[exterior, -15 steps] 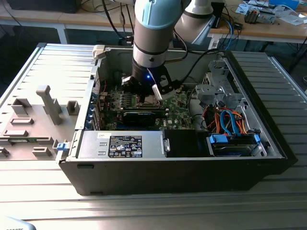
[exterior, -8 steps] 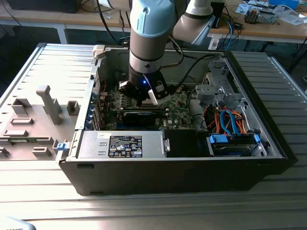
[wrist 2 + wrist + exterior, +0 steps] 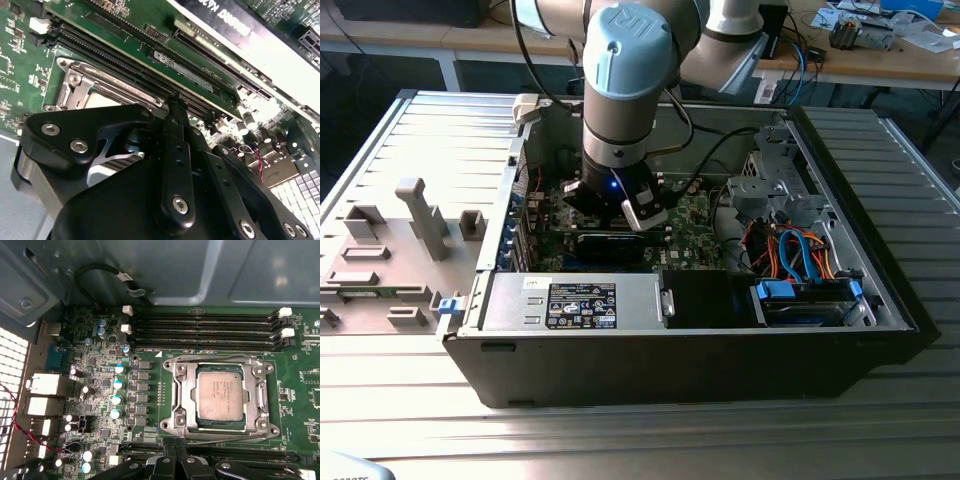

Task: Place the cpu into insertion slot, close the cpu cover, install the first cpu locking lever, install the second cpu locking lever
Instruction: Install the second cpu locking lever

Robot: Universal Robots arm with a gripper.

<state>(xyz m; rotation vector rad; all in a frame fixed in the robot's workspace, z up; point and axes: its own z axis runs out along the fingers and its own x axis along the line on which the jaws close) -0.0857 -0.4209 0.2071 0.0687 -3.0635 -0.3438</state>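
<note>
Jaws clenched on nothing, my black gripper [image 3: 176,466] hangs just beside the silvery-grey square cpu [image 3: 221,394], seated under its thin metal cpu cover [image 3: 261,390], roughly twelve o'clock of the exterior view's black labelled box [image 3: 582,305].

Open space above the cpu [image 3: 221,396], memory slots [image 3: 210,332] just beside
</note>
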